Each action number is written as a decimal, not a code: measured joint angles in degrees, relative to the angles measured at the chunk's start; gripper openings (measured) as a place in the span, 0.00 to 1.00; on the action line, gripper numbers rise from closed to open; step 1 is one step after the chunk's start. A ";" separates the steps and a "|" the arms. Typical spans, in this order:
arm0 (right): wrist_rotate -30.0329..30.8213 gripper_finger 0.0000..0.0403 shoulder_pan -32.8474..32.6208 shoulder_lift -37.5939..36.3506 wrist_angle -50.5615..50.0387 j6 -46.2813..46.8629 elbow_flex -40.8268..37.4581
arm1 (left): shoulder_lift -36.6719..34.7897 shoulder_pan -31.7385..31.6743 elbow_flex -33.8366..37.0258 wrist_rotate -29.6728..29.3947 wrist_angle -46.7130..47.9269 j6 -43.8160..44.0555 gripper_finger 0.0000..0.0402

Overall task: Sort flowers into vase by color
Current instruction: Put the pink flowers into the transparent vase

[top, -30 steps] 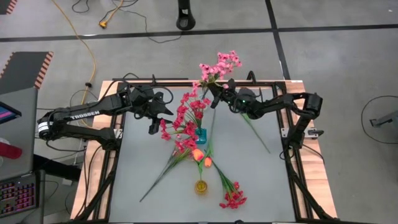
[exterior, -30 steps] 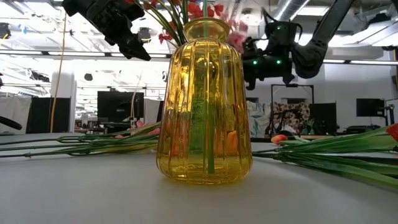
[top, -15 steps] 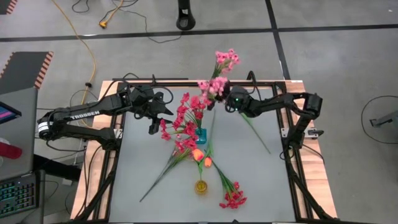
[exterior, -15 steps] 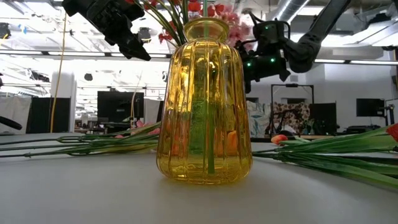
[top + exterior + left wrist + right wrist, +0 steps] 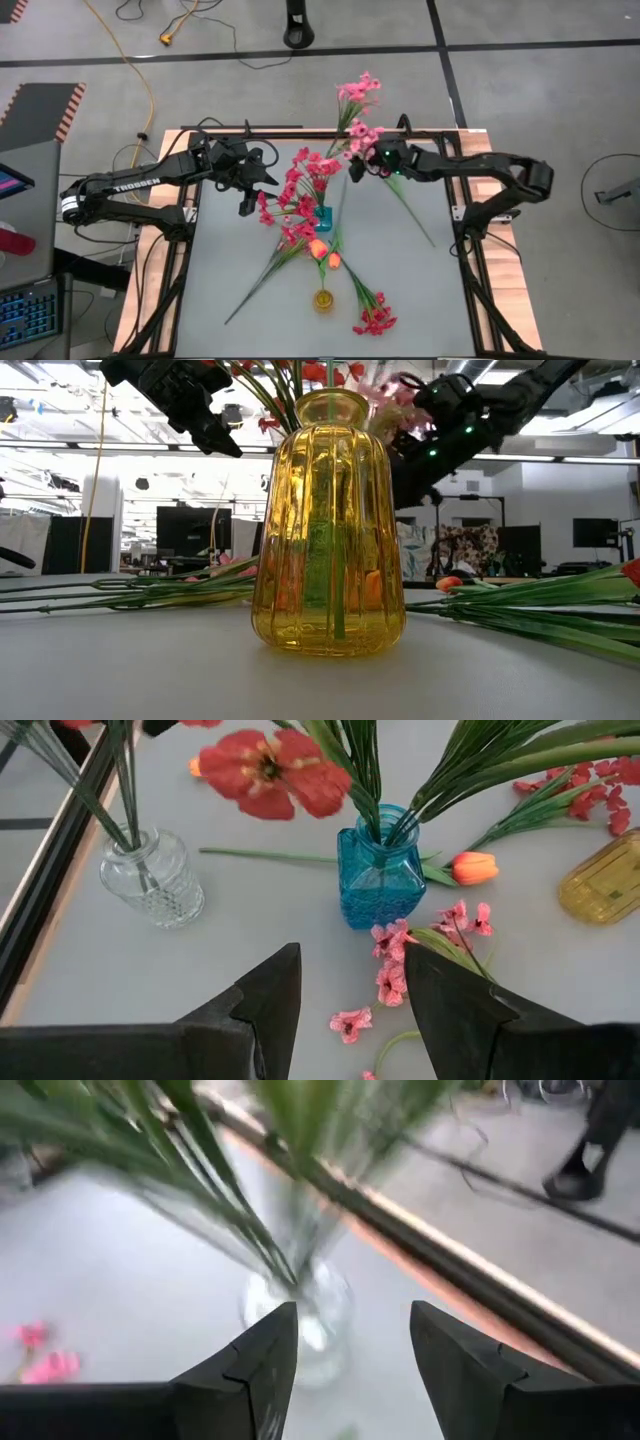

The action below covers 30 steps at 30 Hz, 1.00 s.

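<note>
A clear glass vase [image 5: 150, 875] stands near the table's far edge and holds green-stemmed pink sprays [image 5: 358, 92]. My right gripper [image 5: 352, 166] hovers open just beside it. In the right wrist view the vase [image 5: 300, 1320] and its stems lie ahead of the open fingers [image 5: 355, 1370], untouched. A blue vase [image 5: 322, 215] at mid-table holds red sprays [image 5: 300, 185]. My left gripper [image 5: 255, 192] hangs open to the left of them, above the table [image 5: 350, 1010]. A yellow vase [image 5: 323, 298] stands near the front. Two orange buds [image 5: 325, 253] lie between the blue and yellow vases.
A red spray [image 5: 375, 318] lies at the front right of the yellow vase [image 5: 328, 525]. Loose green stems lie toward the left front [image 5: 258, 280] and toward the right [image 5: 410, 210]. Small pink blossoms [image 5: 400, 960] lie on the table by the blue vase [image 5: 378, 870].
My right gripper has opened and let go of a pink spray, which now stands in the clear vase with its blossoms leaning past the far edge. The gripper has drawn back a little toward the table's right edge and tipped down from pointing nearly level.
</note>
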<state>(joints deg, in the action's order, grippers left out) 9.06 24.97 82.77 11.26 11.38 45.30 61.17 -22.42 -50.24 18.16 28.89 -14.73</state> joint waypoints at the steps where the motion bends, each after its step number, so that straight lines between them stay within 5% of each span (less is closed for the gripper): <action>1: 0.02 0.55 0.00 -1.21 -2.87 -0.02 0.00 | 0.02 0.00 0.00 0.02 0.02 0.18 0.42; 15: 0.02 0.55 -0.02 -14.88 -26.93 0.04 0.00 | 0.02 -0.01 0.00 1.18 1.27 1.44 0.42; 30: 0.31 0.55 -0.02 -23.50 -39.89 -2.82 0.00 | 0.02 2.04 0.00 2.57 9.39 4.51 0.42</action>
<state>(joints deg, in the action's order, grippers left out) 9.37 24.95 59.27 -28.63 8.56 45.30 61.19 -20.38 -50.24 20.73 38.28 -10.22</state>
